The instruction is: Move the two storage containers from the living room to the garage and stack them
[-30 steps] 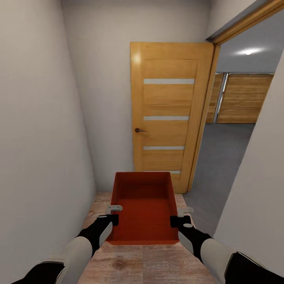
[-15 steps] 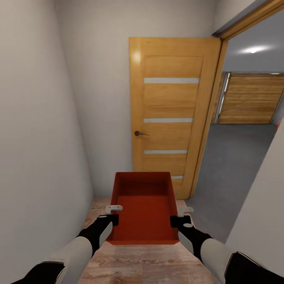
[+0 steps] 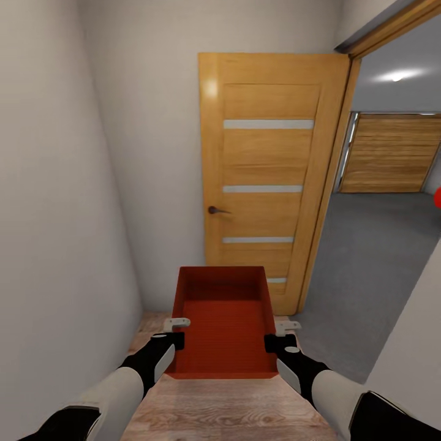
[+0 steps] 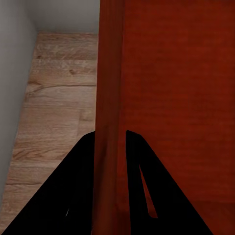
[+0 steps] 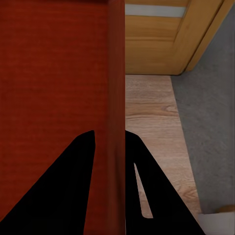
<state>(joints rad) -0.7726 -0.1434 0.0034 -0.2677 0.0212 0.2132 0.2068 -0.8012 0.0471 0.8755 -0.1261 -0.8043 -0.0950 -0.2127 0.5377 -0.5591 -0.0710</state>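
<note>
The lidless orange-red ribbed rectangular bin (image 3: 223,324) hangs above the light wood plank floor (image 3: 226,413), before the open wooden door (image 3: 266,174). The left fingers (image 4: 139,186) and right fingers (image 5: 78,181) pinch its 2 opposite side walls.

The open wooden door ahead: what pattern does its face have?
Honey-coloured wood door crossed by four pale horizontal strips; clearest in the head view.

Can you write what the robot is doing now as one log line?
carrying storage container | left gripper: shut on wall | right gripper: shut on wall | open door ahead
</note>
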